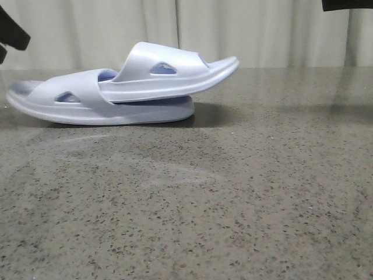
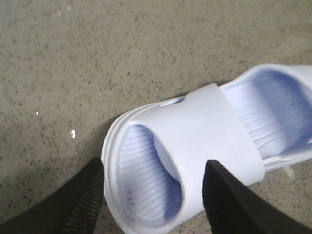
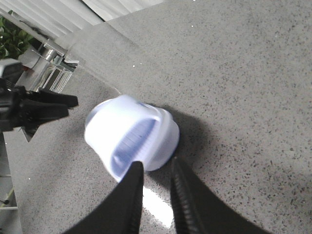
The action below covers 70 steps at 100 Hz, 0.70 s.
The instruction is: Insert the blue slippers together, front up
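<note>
Two blue slippers lie nested at the back left of the table. The lower slipper (image 1: pixel 87 102) lies flat. The upper slipper (image 1: pixel 175 70) is pushed under its strap and tilts up towards the right. In the left wrist view one slipper (image 2: pixel 195 131) shows its ribbed footbed. My left gripper (image 2: pixel 153 195) is open above it, one finger on each side of its end, holding nothing. My right gripper (image 3: pixel 156 168) is only narrowly open and empty, well to the right of the slippers (image 3: pixel 129 136). Only dark arm parts show in the front view, at the top left (image 1: pixel 11 32) and top right (image 1: pixel 347 4).
The speckled grey table (image 1: pixel 233 204) runs to a pale curtain (image 1: pixel 262 29) at the back. In the right wrist view my left arm (image 3: pixel 34 109) is beyond the slippers. A plant (image 3: pixel 14 41) and metal fittings (image 3: pixel 53 68) stand past the table edge.
</note>
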Available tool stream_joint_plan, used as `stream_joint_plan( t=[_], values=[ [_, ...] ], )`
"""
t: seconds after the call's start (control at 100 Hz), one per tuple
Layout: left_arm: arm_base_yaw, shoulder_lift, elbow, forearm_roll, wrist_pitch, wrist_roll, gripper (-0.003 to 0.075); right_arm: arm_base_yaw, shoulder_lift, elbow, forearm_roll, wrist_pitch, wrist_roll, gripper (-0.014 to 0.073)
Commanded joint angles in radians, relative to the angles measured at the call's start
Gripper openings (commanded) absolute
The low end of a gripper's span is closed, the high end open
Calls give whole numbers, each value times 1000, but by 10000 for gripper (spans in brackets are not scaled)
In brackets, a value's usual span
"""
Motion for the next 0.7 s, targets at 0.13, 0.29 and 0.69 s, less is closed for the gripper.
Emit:
stream_joint_plan(
  t=[0.13, 0.29, 0.69],
  values=[
    [0, -150, -48, -55, 14, 7, 291, -2, -118, -26, 37, 110, -3, -77],
    [0, -230, -48, -72, -5, 47, 17, 0, -201, -24, 37, 38, 19, -79],
    [-131, -457, 85, -137, -342, 179, 15, 257, -480, 254, 42, -567, 16, -79]
  ],
)
